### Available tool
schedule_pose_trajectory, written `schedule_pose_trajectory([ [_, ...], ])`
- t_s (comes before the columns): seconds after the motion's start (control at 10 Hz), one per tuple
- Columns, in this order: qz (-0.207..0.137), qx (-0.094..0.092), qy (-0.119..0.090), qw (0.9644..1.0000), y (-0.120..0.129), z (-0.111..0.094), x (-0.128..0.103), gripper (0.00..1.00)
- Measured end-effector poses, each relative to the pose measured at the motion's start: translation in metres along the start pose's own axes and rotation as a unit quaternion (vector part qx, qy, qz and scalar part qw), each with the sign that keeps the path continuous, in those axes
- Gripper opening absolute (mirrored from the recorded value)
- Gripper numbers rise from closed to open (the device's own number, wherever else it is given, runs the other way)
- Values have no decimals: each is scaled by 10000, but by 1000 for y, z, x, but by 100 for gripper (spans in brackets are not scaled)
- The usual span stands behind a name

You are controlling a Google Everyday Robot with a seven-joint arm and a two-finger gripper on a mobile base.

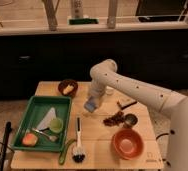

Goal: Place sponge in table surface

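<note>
The sponge (90,106), a small blue-grey pad, sits tilted at the tip of my gripper (91,103). The gripper is shut on it and holds it over the middle of the light wooden slatted table surface (94,140). I cannot tell whether the sponge touches the planks. My white arm (137,90) reaches in from the right, bends at its elbow (104,70), and points down at the table.
A green tray (62,102) holding an orange-yellow lump and utensils lies left of the gripper. A brown bowl (67,88) stands behind it. A black-bristled dish brush (78,145) lies in front, an orange bowl (127,143) front right, and a dark pile (114,119) with a small cup (130,120) to the right.
</note>
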Motion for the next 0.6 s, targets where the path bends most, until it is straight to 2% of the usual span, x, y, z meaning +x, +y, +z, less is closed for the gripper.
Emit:
schedule_pose_trajectory([
  [0.2,-102,98,42,9999,-3,-18,-3,0],
  [0.6,-208,229,53,9995,-7,-33,-6,0],
])
